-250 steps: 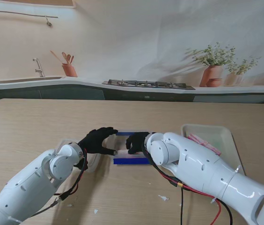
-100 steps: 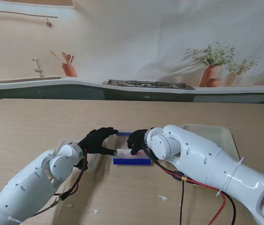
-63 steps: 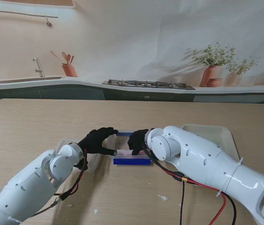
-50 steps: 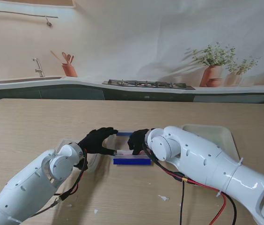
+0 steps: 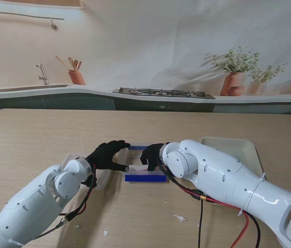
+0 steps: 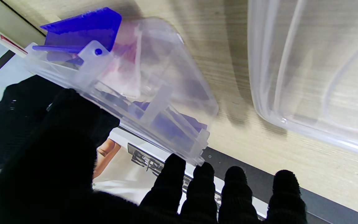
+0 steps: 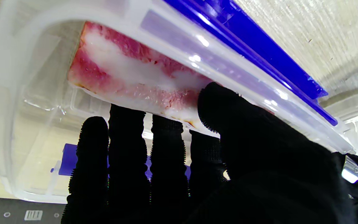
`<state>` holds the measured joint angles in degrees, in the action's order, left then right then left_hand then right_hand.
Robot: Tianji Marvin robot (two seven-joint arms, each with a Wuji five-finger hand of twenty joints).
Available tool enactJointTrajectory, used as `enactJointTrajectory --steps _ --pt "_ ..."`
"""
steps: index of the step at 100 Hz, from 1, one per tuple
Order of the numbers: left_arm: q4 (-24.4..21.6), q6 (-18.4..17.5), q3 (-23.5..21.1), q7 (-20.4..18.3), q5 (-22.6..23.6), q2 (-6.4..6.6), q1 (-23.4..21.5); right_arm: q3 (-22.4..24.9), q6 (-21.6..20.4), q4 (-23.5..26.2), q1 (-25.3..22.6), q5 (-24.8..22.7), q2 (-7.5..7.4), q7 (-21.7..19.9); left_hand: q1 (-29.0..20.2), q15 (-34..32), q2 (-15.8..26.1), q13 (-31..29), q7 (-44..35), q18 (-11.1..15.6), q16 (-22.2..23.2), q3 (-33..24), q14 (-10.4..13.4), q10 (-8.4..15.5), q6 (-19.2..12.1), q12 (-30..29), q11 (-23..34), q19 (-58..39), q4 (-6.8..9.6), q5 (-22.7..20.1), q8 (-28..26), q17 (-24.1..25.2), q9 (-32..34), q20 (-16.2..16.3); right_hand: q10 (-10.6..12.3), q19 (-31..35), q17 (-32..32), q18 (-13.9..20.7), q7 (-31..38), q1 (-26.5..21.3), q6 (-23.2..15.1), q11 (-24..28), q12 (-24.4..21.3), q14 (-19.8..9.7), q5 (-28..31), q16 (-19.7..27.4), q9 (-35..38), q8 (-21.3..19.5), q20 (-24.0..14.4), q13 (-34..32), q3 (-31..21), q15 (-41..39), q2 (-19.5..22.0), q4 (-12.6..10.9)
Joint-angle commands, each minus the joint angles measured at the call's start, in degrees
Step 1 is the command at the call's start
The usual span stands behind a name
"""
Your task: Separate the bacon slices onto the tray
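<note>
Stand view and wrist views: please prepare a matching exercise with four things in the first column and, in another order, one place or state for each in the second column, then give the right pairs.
Things
1. bacon slice
2. left hand
3. tray
4. container's blue clips

Places or states
A. white, on the table to the robot's right, partly hidden by the right arm
B. pinched by the right hand inside the clear container
C. along the container's long sides
D. holding the clear container at its left end

Pairs: 1-B, 2-D, 3-A, 4-C
</note>
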<state>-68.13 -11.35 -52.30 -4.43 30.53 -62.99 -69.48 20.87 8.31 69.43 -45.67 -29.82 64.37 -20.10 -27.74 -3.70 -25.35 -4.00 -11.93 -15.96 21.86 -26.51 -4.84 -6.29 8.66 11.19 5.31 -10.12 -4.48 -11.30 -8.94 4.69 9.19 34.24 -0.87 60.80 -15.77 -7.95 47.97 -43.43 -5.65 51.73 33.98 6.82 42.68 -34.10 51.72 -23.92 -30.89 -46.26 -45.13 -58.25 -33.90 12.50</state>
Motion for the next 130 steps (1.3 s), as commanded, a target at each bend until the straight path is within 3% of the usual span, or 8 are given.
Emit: enactJointTrajectory --steps 1,18,49,87,106,130 --pt "0.38 0.15 0.21 -1.22 0.4 0.09 -0.86 0.09 -0.21 -0.39 -0.67 -0.41 0.71 -0.01 -3.12 1.13 -3.45 1.98 -0.16 -0.12 -0.5 -0.56 1.39 2.47 2.45 0.49 0.47 2.02 0.83 -0.05 -0.41 0.4 -0.23 1.19 0.45 2.25 -0.65 -1.12 4.35 -4.16 -4.29 1.58 0.8 -0.84 3.37 -0.5 2.29 -0.75 0.13 -2.99 -3.02 -2.06 -1.16 1.43" --pt "0.41 0.09 0.08 -1.12 0.37 0.07 -0.91 0.28 -1.07 -1.1 -0.84 -1.28 1.05 1.54 -3.09 1.15 -3.57 1.99 -0.17 -0.12 -0.53 -0.52 1.35 2.39 2.46 0.49 0.51 2.03 0.82 -0.09 -0.41 0.4 -0.2 1.19 0.09 2.83 -1.09 -1.08 5.84 -4.49 -5.38 2.12 1.69 -0.73 4.77 -1.01 3.59 -2.0 0.15 -3.97 -4.02 -3.06 -1.59 1.54" --pt "0.35 -0.12 0.08 -1.14 0.28 0.07 -0.92 1.45 -1.07 0.61 -1.52 -2.54 0.42 1.37 -2.96 1.14 -3.58 1.98 -0.16 -0.03 -0.55 -0.56 1.45 2.52 2.4 0.47 0.48 2.05 0.78 -0.07 -0.4 0.38 -0.22 1.16 -2.41 2.79 0.19 -1.71 6.53 -4.73 -2.45 2.59 4.33 0.42 4.68 -1.92 3.38 -4.26 0.29 -3.86 -6.27 -4.37 -1.6 1.05" --pt "-0.05 -0.03 -0.41 -1.03 0.65 0.14 -1.31 2.4 -0.96 2.16 -2.2 -3.58 0.01 1.39 -3.06 1.14 -3.65 1.98 -0.17 0.03 -0.56 -0.62 1.4 2.44 2.43 0.48 0.46 2.03 0.78 -0.07 -0.41 0.33 -0.22 1.15 -3.14 2.95 0.33 -1.8 6.5 -4.92 -1.9 2.96 5.43 0.64 4.72 -2.43 3.32 -5.73 0.08 -3.81 -6.87 -5.19 -1.65 0.81" --pt "-0.03 -0.15 -0.48 -0.93 0.62 0.12 -1.31 4.23 -1.82 4.76 -3.12 -6.3 -1.05 0.87 -3.04 1.17 -3.53 1.97 -0.14 -0.02 -0.6 -0.56 1.46 2.47 2.42 0.47 0.42 2.03 0.79 0.0 -0.4 0.3 -0.24 1.14 -3.52 3.08 0.23 -1.85 6.41 -4.75 -1.52 3.29 5.98 0.71 4.8 -2.8 3.38 -6.18 -0.08 -3.95 -7.58 -5.88 -1.91 0.64" --pt "-0.07 -0.18 -0.49 -0.94 0.59 0.12 -1.32 10.05 -3.12 10.01 -6.58 -10.23 -2.78 -0.6 -3.09 1.15 -3.6 1.95 -0.1 -0.02 -0.61 -0.57 1.52 2.48 2.39 0.49 0.39 2.03 0.8 0.08 -0.38 0.27 -0.27 1.12 -4.06 3.18 0.19 -1.93 6.58 -4.79 -0.83 3.53 6.51 0.92 4.57 -3.13 3.28 -7.1 -0.28 -3.92 -8.32 -6.37 -1.95 0.56"
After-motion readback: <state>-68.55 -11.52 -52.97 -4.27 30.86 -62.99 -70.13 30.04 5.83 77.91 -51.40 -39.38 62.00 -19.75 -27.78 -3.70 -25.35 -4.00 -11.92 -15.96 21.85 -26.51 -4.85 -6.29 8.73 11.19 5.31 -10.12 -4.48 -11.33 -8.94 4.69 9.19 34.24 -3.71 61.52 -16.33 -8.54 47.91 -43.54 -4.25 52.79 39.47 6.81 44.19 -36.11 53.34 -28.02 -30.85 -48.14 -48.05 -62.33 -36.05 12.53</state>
